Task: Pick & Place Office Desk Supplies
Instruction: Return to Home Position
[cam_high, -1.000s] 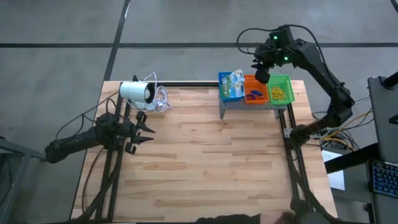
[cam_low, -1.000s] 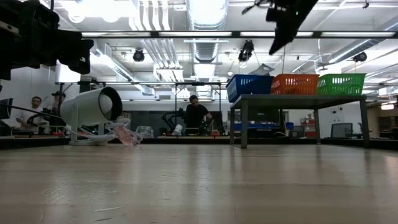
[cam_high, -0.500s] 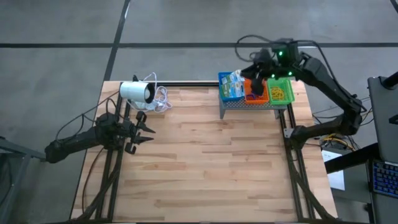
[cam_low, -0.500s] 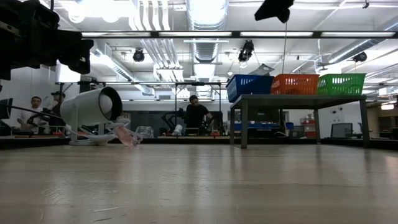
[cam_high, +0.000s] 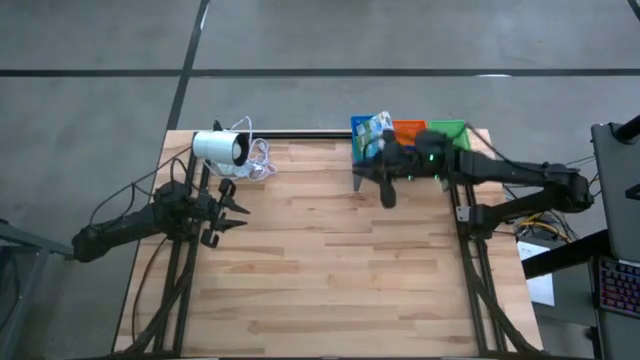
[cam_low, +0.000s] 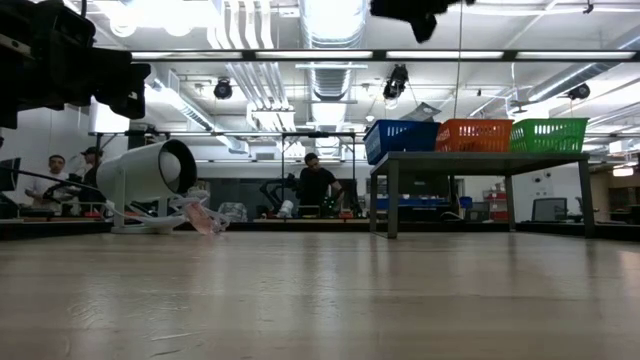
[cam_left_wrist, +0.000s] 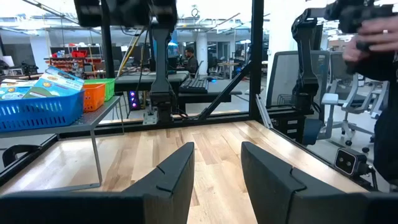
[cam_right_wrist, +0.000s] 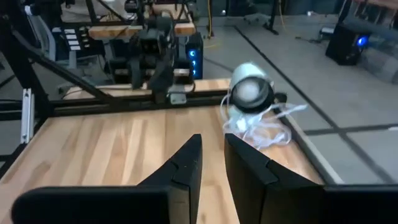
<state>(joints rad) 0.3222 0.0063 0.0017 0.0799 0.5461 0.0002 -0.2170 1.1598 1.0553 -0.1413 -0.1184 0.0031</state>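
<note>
Even, bright light; white ceiling strip lights (cam_low: 330, 18) glare at upper centre; the light wooden tabletop (cam_low: 320, 310) blurs along the lower edge.

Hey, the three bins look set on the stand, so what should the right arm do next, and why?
Probably fold the right gripper back toward its own side of the table. The blue bin, orange bin and green bin all sit on the grey stand, the gripper's fingers are open and empty, and the left gripper is parked at the left edge.
</note>
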